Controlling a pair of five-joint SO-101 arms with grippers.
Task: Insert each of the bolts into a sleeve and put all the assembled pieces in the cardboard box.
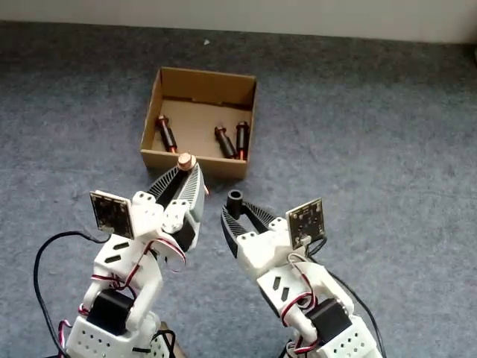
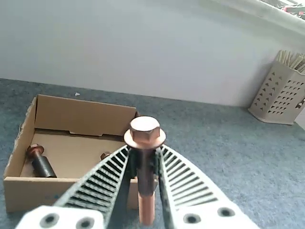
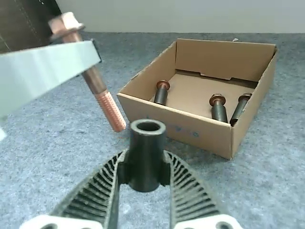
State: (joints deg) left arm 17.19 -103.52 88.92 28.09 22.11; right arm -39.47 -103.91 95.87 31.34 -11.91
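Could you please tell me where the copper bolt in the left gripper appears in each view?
High view: bolt, head toward the camera, in the left gripper by the cardboard box's near wall.
Left wrist view: bolt upright between the fingers, box behind.
Right wrist view: bolt tilted, threaded tip near the sleeve's mouth, box beyond.
Shared landmark: the cardboard box.

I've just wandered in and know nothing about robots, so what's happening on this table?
A robot is fitting bolts into sleeves. The left gripper holds a copper-coloured bolt, the right gripper a black sleeve, opening upward. The bolt's tip is near the sleeve but not yet inside. Three assembled pieces already lie in the cardboard box.
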